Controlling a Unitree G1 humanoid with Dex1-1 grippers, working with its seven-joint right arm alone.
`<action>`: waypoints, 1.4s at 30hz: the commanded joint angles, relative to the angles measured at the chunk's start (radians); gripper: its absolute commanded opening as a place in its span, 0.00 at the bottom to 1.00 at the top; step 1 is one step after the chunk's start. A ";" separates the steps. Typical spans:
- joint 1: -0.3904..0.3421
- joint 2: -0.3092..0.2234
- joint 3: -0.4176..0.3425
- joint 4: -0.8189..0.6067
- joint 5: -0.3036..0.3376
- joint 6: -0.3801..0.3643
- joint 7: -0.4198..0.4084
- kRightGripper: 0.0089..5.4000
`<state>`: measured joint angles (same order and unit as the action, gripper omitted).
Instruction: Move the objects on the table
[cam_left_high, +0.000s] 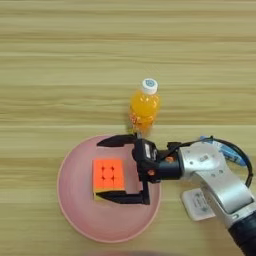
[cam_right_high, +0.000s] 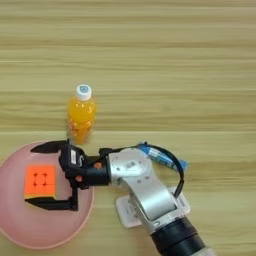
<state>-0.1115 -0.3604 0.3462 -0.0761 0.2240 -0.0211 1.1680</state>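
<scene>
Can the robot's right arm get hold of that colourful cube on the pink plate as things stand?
Probably yes: the right gripper stands open, its black fingers either side of the puzzle cube on the pink plate, with nothing between them.

The counter (cam_left_high: 60, 65) looks like light wood with streaky grain and a matt finish. The round pink plate (cam_left_high: 75, 210) is smooth with a faint sheen. The puzzle cube (cam_left_high: 108, 176) looks like glossy plastic. The juice bottle (cam_left_high: 144, 111) is clear, shiny plastic under a white cap. The forearm (cam_left_high: 220, 177) looks like silver brushed metal; the tool (cam_left_high: 109, 170) has matt black fingers.
</scene>
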 joint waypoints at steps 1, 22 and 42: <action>-0.063 -0.011 -0.072 -0.149 0.121 0.074 -0.024 1.00; 0.015 -0.322 -0.537 -0.101 0.323 0.119 0.111 1.00; -0.111 -0.409 -0.528 0.665 -0.048 -0.311 0.093 0.87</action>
<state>-0.1577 -0.7050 -0.1774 0.5927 0.1958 -0.2975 1.3058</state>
